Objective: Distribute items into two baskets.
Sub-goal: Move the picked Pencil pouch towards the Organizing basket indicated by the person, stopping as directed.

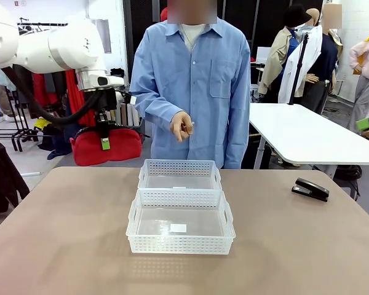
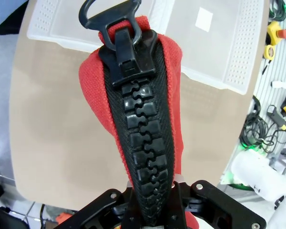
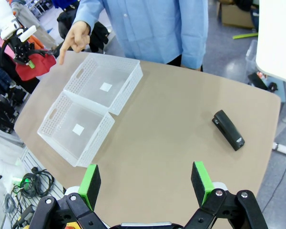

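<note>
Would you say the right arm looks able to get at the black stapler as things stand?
Probably yes: the stapler lies alone on the bare table, nothing near it, and the arm's jaws stand open above.

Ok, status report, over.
Left gripper shut on red fabric zipper pouch, aloft. Right gripper open, empty. Small black stapler on table, white perforated plastic baskets empty. Person's hand pointing.

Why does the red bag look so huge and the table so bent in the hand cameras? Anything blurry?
Left wrist view: the red pouch sits right at the lens, so it looms, its zipper sharp. Right wrist view: the wide lens bows the table edge. Front view: even light, a faint shadow before the near basket, nothing on the table blurred.
</note>
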You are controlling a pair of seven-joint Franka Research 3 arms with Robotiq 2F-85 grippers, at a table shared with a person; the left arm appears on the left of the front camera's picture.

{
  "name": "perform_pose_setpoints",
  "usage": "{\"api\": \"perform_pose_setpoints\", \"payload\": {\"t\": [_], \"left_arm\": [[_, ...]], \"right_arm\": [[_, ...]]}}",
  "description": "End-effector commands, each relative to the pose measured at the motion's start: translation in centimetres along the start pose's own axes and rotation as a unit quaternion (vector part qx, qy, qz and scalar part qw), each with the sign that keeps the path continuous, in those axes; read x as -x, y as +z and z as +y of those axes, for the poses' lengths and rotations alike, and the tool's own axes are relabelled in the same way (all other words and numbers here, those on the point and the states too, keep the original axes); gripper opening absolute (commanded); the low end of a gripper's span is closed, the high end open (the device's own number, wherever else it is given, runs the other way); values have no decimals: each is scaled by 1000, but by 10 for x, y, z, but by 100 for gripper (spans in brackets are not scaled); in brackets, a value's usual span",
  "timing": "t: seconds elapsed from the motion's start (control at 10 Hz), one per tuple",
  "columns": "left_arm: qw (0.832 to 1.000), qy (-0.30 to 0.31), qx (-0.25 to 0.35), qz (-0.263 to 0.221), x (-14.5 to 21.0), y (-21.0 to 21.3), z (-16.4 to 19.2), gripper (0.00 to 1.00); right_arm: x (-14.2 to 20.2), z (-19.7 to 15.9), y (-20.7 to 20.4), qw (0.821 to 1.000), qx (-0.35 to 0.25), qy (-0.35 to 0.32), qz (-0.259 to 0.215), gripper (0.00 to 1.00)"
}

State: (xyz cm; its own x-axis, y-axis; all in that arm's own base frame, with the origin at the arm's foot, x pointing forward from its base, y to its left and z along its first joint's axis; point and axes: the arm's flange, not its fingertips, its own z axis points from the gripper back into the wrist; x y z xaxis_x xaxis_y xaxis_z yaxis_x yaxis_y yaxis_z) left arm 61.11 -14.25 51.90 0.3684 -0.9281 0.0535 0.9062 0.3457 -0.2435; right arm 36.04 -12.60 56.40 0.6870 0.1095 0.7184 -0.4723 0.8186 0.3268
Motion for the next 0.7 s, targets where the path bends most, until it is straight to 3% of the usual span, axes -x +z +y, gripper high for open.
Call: {"api": "perform_pose_setpoints", "payload": {"t": [0.0, 0.4, 0.6], "left_arm": [[1000, 0, -8, 0, -11, 0, 12, 0], [999, -10, -25, -38, -34, -23, 20, 0], [999, -5, -24, -43, -16, -18, 17, 0]], "right_arm": [[-1, 0, 0, 1000, -7, 1, -5, 100], [-1, 0, 0, 1000, -7, 1, -5, 100], [-1, 0, 0, 1000, -7, 1, -5, 100]]}}
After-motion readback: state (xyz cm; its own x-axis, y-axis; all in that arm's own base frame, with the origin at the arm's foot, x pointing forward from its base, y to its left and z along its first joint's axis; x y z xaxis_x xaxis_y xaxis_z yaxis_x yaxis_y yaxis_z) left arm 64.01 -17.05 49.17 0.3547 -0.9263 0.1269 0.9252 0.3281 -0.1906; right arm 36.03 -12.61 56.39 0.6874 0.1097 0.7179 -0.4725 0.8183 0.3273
